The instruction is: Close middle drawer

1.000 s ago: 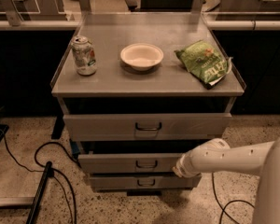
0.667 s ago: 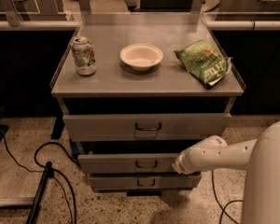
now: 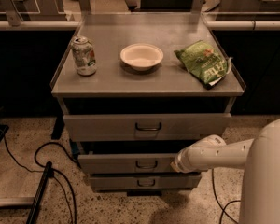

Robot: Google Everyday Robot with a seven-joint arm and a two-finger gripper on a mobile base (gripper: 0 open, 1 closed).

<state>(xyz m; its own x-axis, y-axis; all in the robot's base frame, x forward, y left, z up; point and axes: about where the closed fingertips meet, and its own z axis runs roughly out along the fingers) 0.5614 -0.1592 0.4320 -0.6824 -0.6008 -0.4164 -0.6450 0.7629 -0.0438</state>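
The middle drawer [image 3: 121, 163] is the second of three in the grey metal cabinet [image 3: 149, 85]. It has a low front panel with a small dark handle [image 3: 146, 164], and a dark gap shows above the panel. My gripper [image 3: 176, 164] is at the end of the white arm [image 3: 210, 154], against the right part of that drawer's front. The wrist hides the fingers. The top drawer [image 3: 147, 126] and the lowest drawer [image 3: 144, 181] sit above and below it.
On the cabinet top stand a drink can [image 3: 84, 55], a white bowl [image 3: 141, 56] and a green chip bag [image 3: 204, 62]. Black cables [image 3: 51, 171] lie on the speckled floor at the left. Dark counters flank the cabinet on both sides.
The white arm's body has swung in and fills more of the right edge. The wrist stays at the middle drawer's front, and the drawer has hardly shifted.
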